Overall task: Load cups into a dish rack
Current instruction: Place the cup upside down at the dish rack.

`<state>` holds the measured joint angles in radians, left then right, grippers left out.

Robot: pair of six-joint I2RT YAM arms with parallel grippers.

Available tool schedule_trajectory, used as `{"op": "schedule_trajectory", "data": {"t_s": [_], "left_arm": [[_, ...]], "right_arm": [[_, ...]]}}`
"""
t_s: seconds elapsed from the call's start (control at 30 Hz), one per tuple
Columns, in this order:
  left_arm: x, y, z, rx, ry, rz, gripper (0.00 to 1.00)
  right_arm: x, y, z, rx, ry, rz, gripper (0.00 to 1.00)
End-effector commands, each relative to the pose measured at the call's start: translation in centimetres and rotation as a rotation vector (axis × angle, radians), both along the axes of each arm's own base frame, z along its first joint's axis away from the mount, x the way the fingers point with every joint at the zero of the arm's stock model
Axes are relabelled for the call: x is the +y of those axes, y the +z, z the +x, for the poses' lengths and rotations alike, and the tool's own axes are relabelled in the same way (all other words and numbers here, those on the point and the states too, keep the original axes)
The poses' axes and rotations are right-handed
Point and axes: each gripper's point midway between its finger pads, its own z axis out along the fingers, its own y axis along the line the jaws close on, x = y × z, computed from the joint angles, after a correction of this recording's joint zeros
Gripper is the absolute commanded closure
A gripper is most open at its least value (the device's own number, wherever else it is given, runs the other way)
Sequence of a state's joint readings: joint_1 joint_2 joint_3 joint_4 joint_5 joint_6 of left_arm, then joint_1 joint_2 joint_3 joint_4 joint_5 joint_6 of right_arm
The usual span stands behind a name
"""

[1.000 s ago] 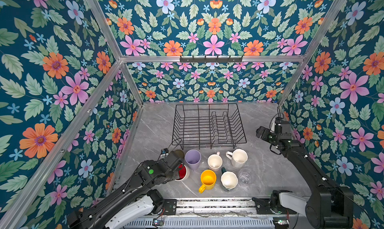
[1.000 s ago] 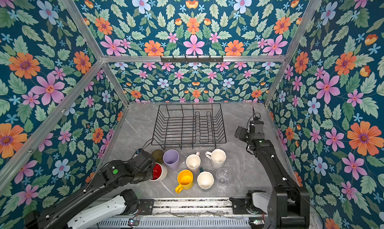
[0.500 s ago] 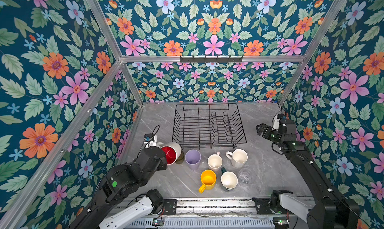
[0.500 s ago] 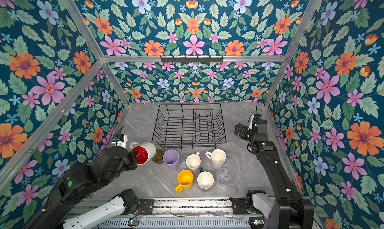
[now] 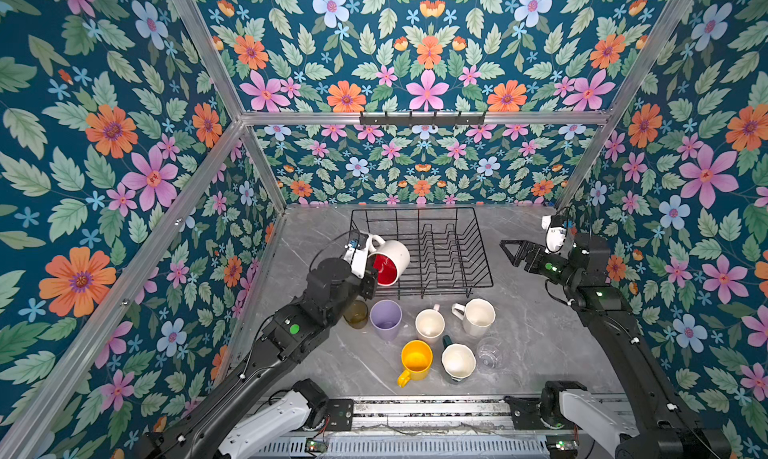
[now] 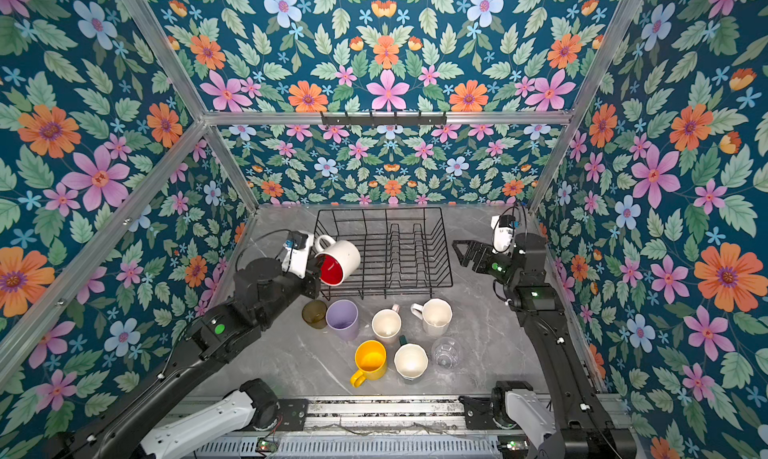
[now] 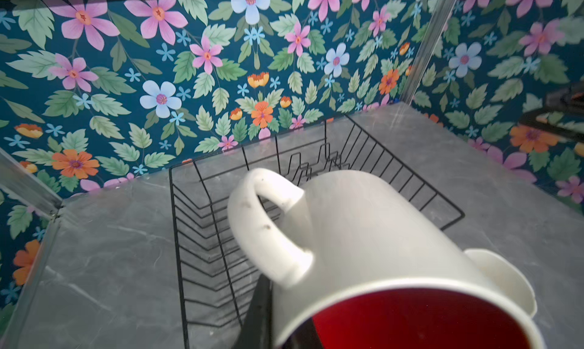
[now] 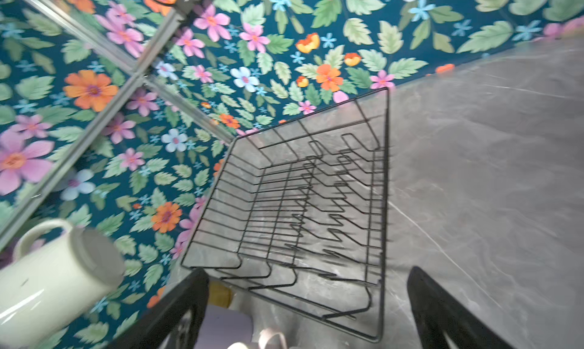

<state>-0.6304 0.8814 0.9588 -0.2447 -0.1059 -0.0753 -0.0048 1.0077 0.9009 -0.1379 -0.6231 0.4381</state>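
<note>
**Red-lined mug above the rack's corner**

In both top views my left jaws are clamped on the red-inside mug [image 5: 388,261]. It is carried on its side above the near left corner of the dish rack [image 5: 484,249], which holds no cup yet. Seven other cups [image 5: 428,324] wait on the tabletop [image 5: 332,361] in front. My right jaws hang wide apart beside the rack, holding nothing, keeping clear, I judge.

In the left wrist view, the mug [image 7: 363,236] is pinched through its wall at the rim, handle uppermost.

In the right wrist view, the bare rack [image 8: 384,173] and some of the waiting cups show between my parted jaws.

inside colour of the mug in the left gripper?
Red inside, white outside. The mug shows it best in the left wrist view.
</note>
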Motion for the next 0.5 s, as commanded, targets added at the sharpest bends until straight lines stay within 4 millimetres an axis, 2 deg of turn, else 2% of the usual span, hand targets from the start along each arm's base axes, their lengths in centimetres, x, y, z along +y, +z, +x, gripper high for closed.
{"op": "schedule_trajectory", "data": {"t_s": [0.0, 0.07, 0.2, 0.27, 0.4, 0.47], "left_arm": [[-1.9, 5.3, 1.0, -0.172, -0.186, -0.204, 1.0], [-2.5, 5.4, 1.4, -0.187, -0.254, -0.228, 1.0], [-4.6, 4.2, 1.7, -0.196, -0.418, -0.235, 1.0], [-5.0, 3.9, 1.7, -0.214, -0.477, -0.254, 1.0], [-4.2, 4.4, 2.3, -0.22, -0.58, -0.37, 1.0], [-4.1, 4.8, 2.0, -0.249, -0.646, -0.422, 1.0]], "right_arm": [[2.7, 2.5, -1.2, -0.065, 0.189, 0.086, 0.03], [3.3, 2.9, -1.3, -0.074, 0.243, 0.114, 0.03], [4.6, 4.1, -1.1, -0.075, 0.348, 0.189, 0.04], [5.1, 4.6, -0.8, -0.072, 0.392, 0.206, 0.04], [6.6, 5.3, -0.7, -0.062, 0.478, 0.211, 0.04], [7.7, 5.4, -0.7, -0.056, 0.531, 0.21, 0.04]]}}
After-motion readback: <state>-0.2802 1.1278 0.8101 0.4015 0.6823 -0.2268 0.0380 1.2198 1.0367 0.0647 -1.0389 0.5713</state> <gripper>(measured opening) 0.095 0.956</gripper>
